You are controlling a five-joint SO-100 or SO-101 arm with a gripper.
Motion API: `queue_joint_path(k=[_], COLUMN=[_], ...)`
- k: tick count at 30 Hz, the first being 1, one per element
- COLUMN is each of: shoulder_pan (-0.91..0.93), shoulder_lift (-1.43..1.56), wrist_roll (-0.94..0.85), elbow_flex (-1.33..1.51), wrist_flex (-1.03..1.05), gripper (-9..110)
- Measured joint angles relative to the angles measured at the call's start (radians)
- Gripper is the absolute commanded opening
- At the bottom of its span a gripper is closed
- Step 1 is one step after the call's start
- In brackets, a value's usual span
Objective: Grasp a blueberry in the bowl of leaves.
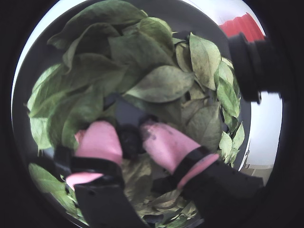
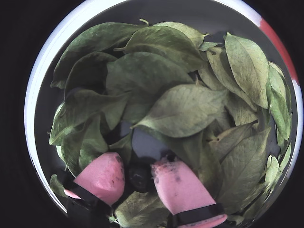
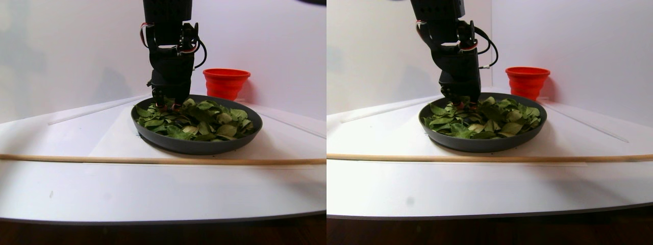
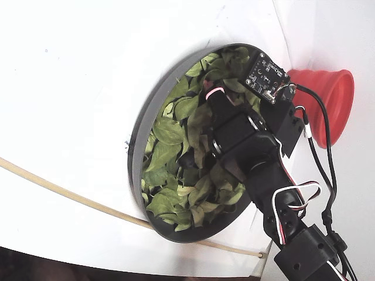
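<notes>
My pink-padded claw [image 2: 140, 176] is down among the loose green leaves [image 2: 183, 111] in the wide dark grey bowl [image 3: 196, 146], pads pinching a small dark round blueberry [image 2: 139, 176], I think. Lifting remains.

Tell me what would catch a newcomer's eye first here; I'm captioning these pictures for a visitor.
The pink fingertips of the gripper, low in both wrist views, stand either side of a small dark blueberry. Around them lie the green leaves, heaped in the dark grey bowl at mid-table in the stereo pair view. Behind the bowl stands a red cup.
</notes>
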Motion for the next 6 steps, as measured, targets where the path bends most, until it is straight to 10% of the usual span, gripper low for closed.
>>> queue_joint_path(k=[6], shoulder_pan=[0.0], shoulder_lift=[0.0], wrist_roll=[-0.015], elbow_flex=[0.003], wrist_flex=[0.0], gripper=[10])
